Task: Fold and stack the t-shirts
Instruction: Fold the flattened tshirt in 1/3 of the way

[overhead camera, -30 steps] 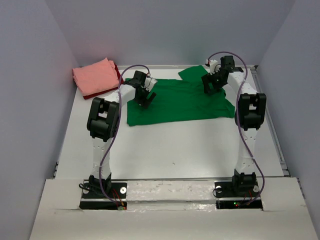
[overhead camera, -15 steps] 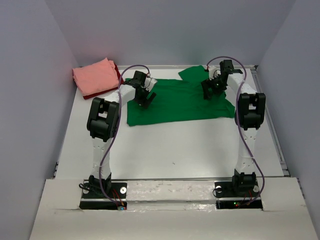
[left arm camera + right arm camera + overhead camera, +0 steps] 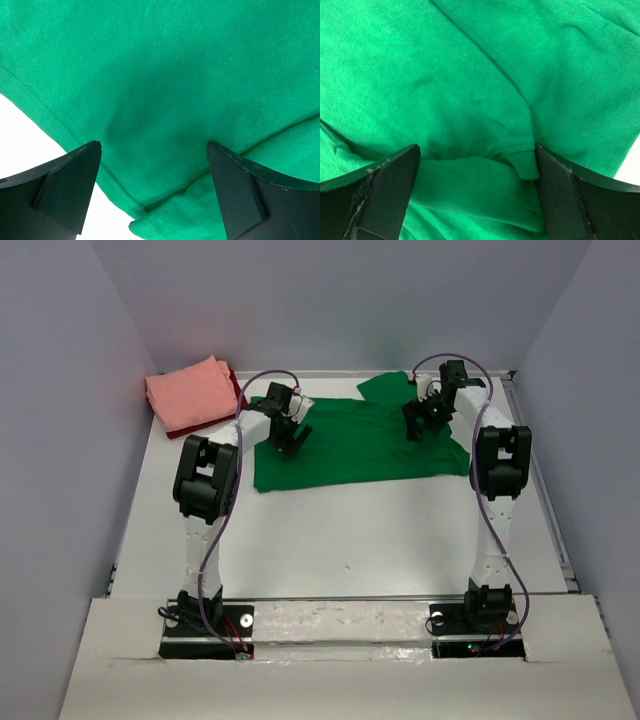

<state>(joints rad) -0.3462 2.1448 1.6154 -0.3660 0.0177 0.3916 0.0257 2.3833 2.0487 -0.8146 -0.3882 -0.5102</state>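
I find the green t-shirt (image 3: pixel 360 445) spread on the desk (image 3: pixel 350 530), far side. Left claw (image 3: pixel 155 150) and right claw (image 3: pixel 477 150) hang wide open, empty, just above it. Risk: pinching one layer only, skewing the fold

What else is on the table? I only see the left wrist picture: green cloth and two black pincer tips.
Observer: A folded salmon pink cloth t-shirt lies in the far left corner of the white table, on top of a dark red cloth t-shirt.
Operator: Where's the other pincer?
Observer: The right pincer hangs open over the right part of the bright green short-sleeved cloth t-shirt.
Operator: Is the green one folded?
Observer: Not neatly. It lies mostly spread out, apart from the pink pile, with one sleeve pointing toward the far wall.
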